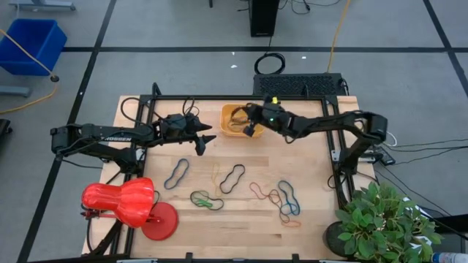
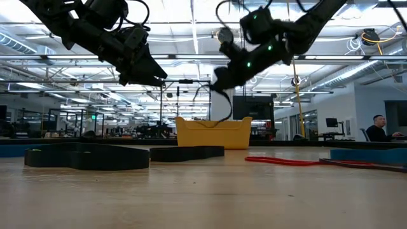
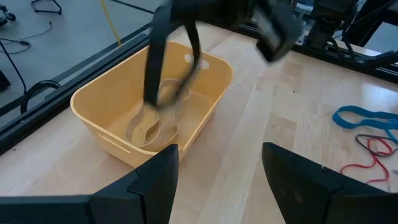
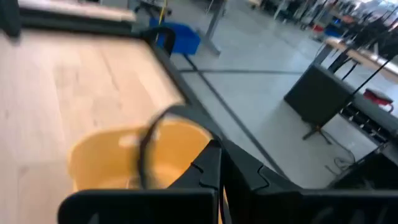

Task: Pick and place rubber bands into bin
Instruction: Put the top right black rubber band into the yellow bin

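Observation:
The orange-yellow bin (image 1: 232, 119) stands at the table's far middle; it also shows in the left wrist view (image 3: 106, 106) and the low view (image 2: 213, 133). Tan bands (image 3: 155, 127) lie on its floor. My right gripper (image 1: 252, 126) is over the bin, shut on a black rubber band (image 3: 163, 62) that hangs into it. My left gripper (image 1: 204, 140) is open and empty, just left of the bin and above the table. Several more bands lie on the table nearer the front: black (image 1: 232, 177), dark (image 1: 176, 173), green (image 1: 207, 199), red (image 1: 262, 192), blue (image 1: 287, 196). My right gripper pinches the black band's upper end (image 4: 198, 122) between its two shut fingers, coming from above and from the table's right. The band hangs as a slack loop below the fingers (image 2: 226, 105), its lower end down inside the bin (image 3: 152, 99).
A red desk lamp (image 1: 128, 203) stands at the near left corner and a potted plant (image 1: 380, 223) at the near right. A blue crate (image 1: 33, 44) is on the floor beyond the table. A person (image 2: 379, 127) sits far off in the room.

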